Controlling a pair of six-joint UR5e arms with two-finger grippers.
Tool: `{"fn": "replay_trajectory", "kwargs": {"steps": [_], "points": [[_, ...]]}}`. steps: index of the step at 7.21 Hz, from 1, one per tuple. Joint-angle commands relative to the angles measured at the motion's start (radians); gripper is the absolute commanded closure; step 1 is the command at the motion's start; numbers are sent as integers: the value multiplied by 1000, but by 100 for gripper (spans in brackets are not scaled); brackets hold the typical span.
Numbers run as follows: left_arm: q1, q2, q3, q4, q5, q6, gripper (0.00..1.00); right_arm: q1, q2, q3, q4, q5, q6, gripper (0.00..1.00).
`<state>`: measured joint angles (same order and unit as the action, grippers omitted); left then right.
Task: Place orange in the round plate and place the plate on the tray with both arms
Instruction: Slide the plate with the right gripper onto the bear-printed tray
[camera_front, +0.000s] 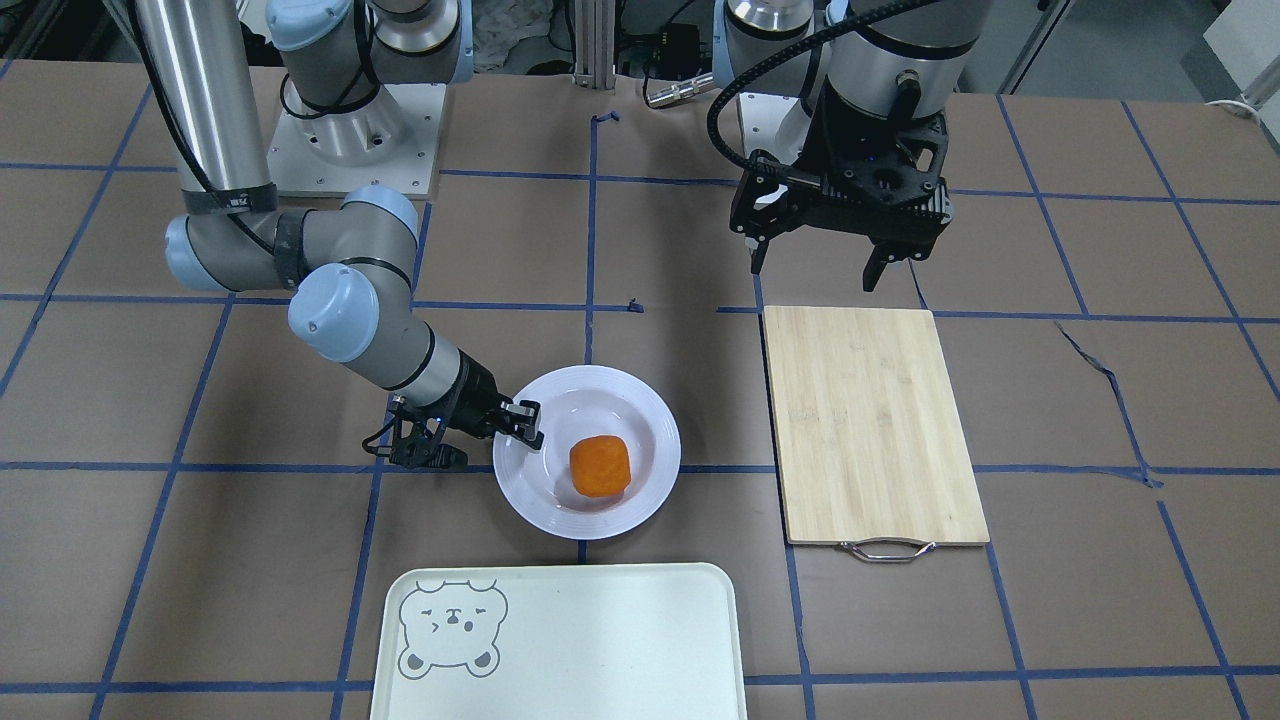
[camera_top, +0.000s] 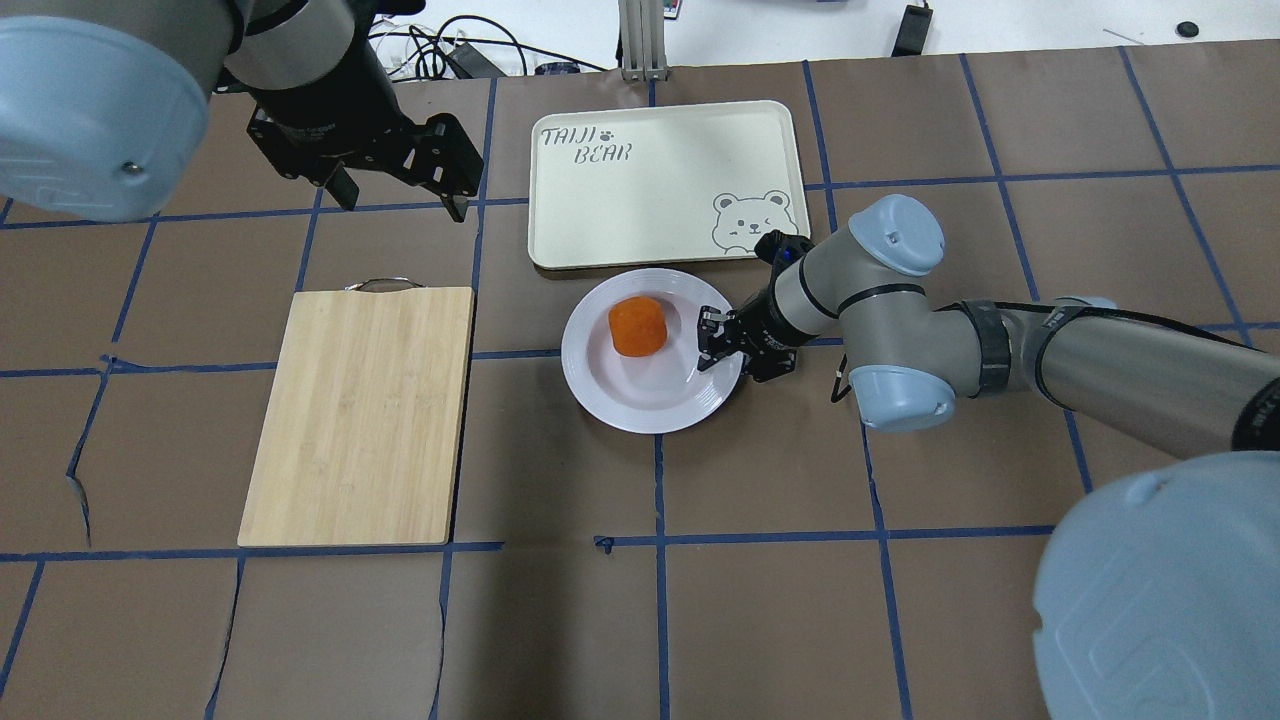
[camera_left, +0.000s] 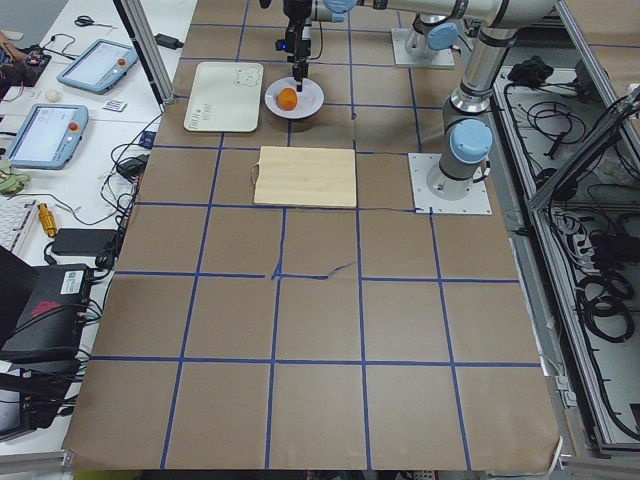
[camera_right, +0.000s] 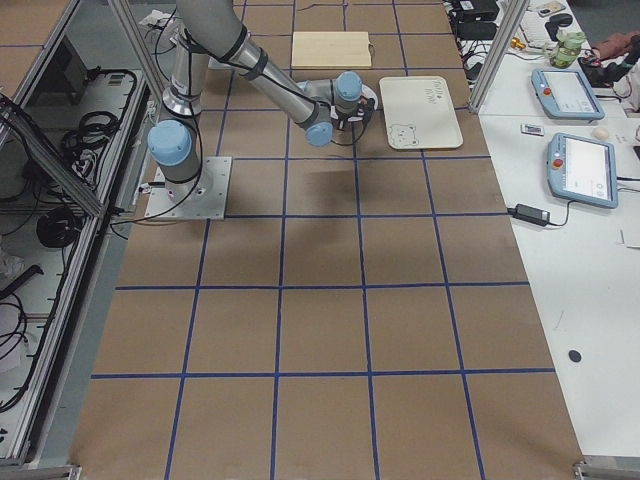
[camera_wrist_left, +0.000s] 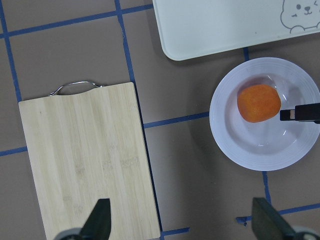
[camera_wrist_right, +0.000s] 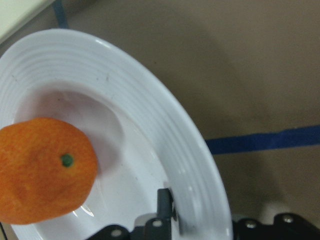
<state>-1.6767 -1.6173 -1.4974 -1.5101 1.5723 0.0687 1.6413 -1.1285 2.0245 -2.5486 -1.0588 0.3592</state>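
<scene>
The orange (camera_front: 600, 466) lies in the sunken centre of the white round plate (camera_front: 655, 420), which rests flat on the table just short of the pale tray (camera_front: 600, 640). My right gripper (camera_front: 528, 425) comes in low from the side and is closing on the plate's rim. In the right wrist view one finger (camera_wrist_right: 166, 202) sits inside the ridged rim (camera_wrist_right: 150, 100), close to the orange (camera_wrist_right: 42, 170); the other finger is hidden under the rim. My left gripper (camera_front: 815, 268) hangs open and empty above the table beyond the far end of the bamboo board.
A bamboo cutting board (camera_top: 360, 410) with a metal handle lies to the left of the plate (camera_top: 640, 420) in the overhead view. The tray (camera_top: 650, 180) holds nothing. Brown paper with blue tape lines covers the table.
</scene>
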Motion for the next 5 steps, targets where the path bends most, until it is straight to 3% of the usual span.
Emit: {"fn": "replay_trajectory", "kwargs": {"steps": [1,5], "points": [[0,-1,0,-1,-2,-1,0,-3,-5,-42,1,6,33,100],[2,1,0,-1,-3,-1,0,-56,25,-261,48,49,109,100]]}}
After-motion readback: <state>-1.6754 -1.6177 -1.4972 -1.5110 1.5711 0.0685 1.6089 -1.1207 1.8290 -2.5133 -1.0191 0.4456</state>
